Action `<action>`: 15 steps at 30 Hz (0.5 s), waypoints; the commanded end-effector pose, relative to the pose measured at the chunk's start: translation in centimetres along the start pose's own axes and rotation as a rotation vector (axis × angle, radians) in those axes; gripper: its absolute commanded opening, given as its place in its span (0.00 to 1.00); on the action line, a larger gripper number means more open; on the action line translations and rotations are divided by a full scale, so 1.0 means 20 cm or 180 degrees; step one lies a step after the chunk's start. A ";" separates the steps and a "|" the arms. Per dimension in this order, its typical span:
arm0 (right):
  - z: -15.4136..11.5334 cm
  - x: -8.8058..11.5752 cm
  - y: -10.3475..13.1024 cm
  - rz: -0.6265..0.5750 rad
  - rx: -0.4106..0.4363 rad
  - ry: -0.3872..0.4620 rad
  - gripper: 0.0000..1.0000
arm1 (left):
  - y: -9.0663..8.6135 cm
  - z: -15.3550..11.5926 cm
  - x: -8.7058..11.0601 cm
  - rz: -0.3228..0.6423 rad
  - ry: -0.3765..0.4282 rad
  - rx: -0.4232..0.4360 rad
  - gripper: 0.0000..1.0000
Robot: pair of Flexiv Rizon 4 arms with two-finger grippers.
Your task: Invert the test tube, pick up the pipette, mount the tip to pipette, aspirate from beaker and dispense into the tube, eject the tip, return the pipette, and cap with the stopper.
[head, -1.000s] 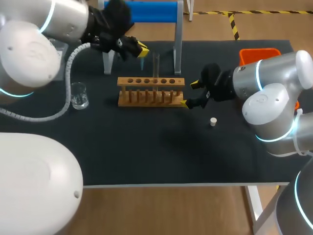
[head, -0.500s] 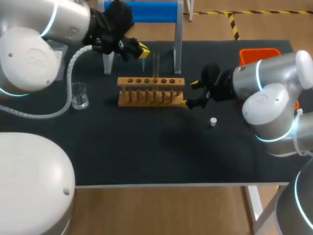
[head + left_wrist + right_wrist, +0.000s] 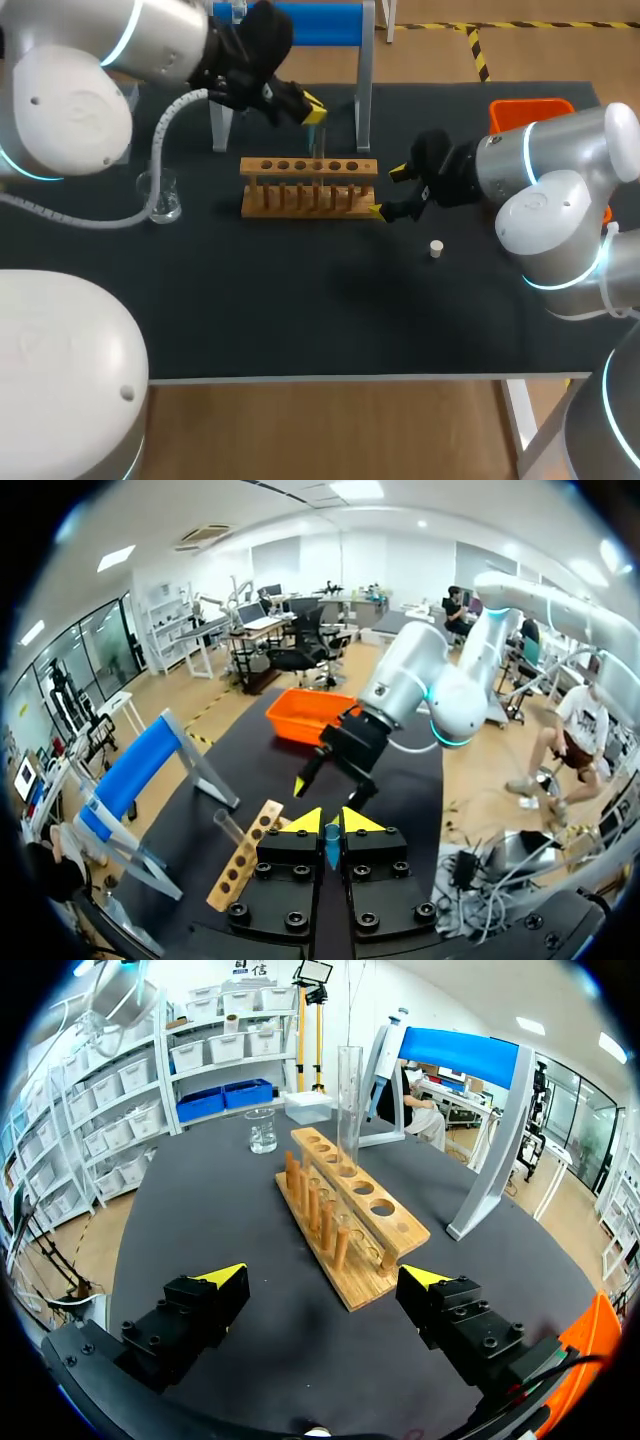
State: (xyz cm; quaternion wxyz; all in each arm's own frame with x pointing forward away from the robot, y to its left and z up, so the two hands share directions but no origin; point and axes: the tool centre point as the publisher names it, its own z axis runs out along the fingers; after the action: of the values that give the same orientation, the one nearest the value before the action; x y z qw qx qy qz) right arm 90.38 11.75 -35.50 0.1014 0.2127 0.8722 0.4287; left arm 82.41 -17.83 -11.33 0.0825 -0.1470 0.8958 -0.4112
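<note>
A wooden rack (image 3: pixel 308 186) stands mid-table with a clear test tube (image 3: pixel 320 140) upright in one of its holes. My left gripper (image 3: pixel 311 104) hovers just above the tube's mouth, shut on a slim blue pipette (image 3: pixel 316 119). Seen from the left wrist, the pipette (image 3: pixel 331 846) shows between the closed yellow tips of the left gripper (image 3: pixel 331 822), with the rack (image 3: pixel 245 858) and tube (image 3: pixel 228 827) below. My right gripper (image 3: pixel 392 192) is open at the rack's right end. In its own view the right gripper (image 3: pixel 325 1278) frames the rack (image 3: pixel 350 1215) and the tube (image 3: pixel 348 1085) ahead. A white stopper (image 3: pixel 436 248) lies in front of the right gripper.
A glass beaker (image 3: pixel 160 196) stands left of the rack, and shows far ahead as the beaker (image 3: pixel 262 1130) in the right wrist view. A blue-topped stand (image 3: pixel 300 25) rises behind the rack. An orange bin (image 3: pixel 530 108) sits at the back right.
My left gripper has moved right with the pipette, from behind the rack's left part to over the test tube. The right arm has kept still.
</note>
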 end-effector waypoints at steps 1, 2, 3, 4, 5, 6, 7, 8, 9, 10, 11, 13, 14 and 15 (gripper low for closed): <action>0.00 0.00 0.00 -0.0001 -0.0005 0.0007 1.00 | -0.07 0.10 0.03 0.0009 0.0027 0.0005 0.00; 0.00 0.00 0.00 -0.0001 -0.0005 0.0007 1.00 | -0.08 0.11 0.05 0.0011 0.0030 0.0006 0.00; 0.00 0.00 0.00 -0.0001 -0.0005 0.0007 1.00 | -0.09 0.12 0.06 0.0009 0.0031 0.0022 0.00; 0.00 0.00 0.00 -0.0001 -0.0005 0.0007 1.00 | -0.11 0.14 0.07 0.0012 0.0036 0.0028 0.00; 0.00 0.00 0.00 -0.0001 -0.0005 0.0007 1.00 | -0.12 0.15 0.08 0.0030 0.0046 0.0008 0.00; 0.00 0.00 0.00 -0.0001 -0.0005 0.0007 1.00 | -0.12 0.16 0.09 0.0031 0.0050 0.0000 0.00; 0.00 0.00 0.00 -0.0001 -0.0005 0.0007 1.00 | -0.13 0.16 0.10 0.0007 0.0050 0.0035 0.00; 0.00 0.00 0.00 -0.0001 -0.0005 0.0007 1.00 | -0.14 0.17 0.11 -0.0002 0.0049 0.0019 0.00; 0.00 0.00 0.00 -0.0001 -0.0005 0.0007 1.00 | -0.15 0.18 0.12 -0.0003 0.0048 0.0011 0.00; 0.00 0.00 0.00 -0.0001 -0.0005 0.0007 1.00 | -0.15 0.19 0.13 -0.0017 0.0038 0.0020 0.00; 0.00 0.00 0.00 -0.0001 -0.0005 0.0007 1.00 | -0.16 0.19 0.14 -0.0037 0.0012 0.0000 0.00; 0.00 0.00 0.00 -0.0001 -0.0005 0.0007 1.00 | -0.17 0.19 0.15 -0.0064 -0.0038 0.0021 0.00; 0.00 0.00 0.00 -0.0001 -0.0005 0.0007 1.00 | -0.17 0.18 0.16 -0.0084 -0.0084 0.0035 0.00; 0.00 0.00 0.00 -0.0001 -0.0005 0.0007 1.00 | -0.18 0.17 0.16 -0.0101 -0.0118 0.0064 0.00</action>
State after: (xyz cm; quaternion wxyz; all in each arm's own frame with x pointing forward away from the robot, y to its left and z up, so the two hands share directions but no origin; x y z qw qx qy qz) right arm 90.38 11.75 -35.50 0.1014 0.2126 0.8722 0.4287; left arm 81.51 -23.17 -11.04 0.0821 -0.1588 0.8894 -0.4207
